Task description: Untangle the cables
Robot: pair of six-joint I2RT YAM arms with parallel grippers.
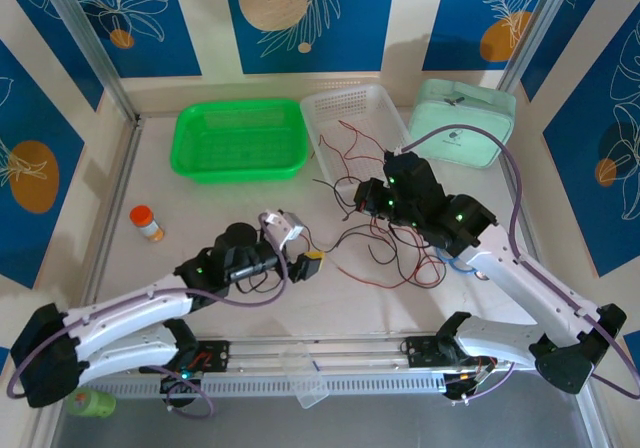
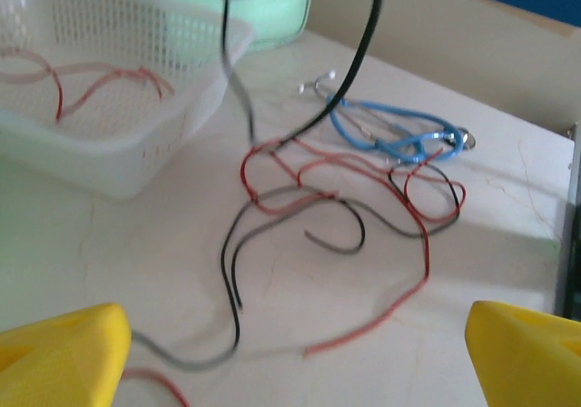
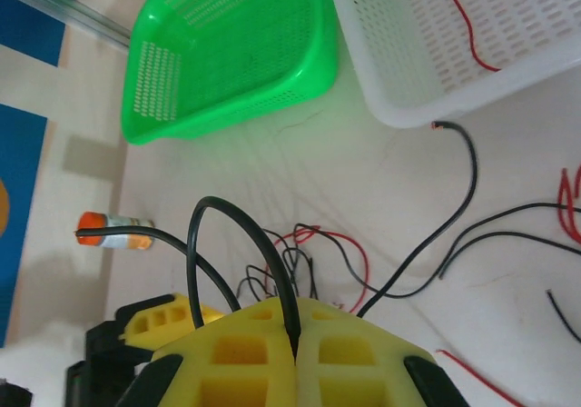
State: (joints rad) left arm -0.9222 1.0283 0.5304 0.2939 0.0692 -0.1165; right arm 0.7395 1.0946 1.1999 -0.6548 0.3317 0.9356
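- Right tool (image 3: 296, 330): jaws pressed fully together, pinching a black cable (image 3: 238, 221) that arches up out of the grip.
- Left tool (image 2: 295, 357): jaws spread wide, nothing between them, well above the table (image 1: 225, 203).
- Cables (image 1: 385, 243): a red and black knot lies on the table between the two tools, straight ahead of the left tool and just under the right one. More red strands lie in the white basket (image 1: 350, 118).
- Judgement: the loose ends trail lengthwise toward the left tool. That arm is free and nearer, so it is better placed to draw a strand away from the held one.
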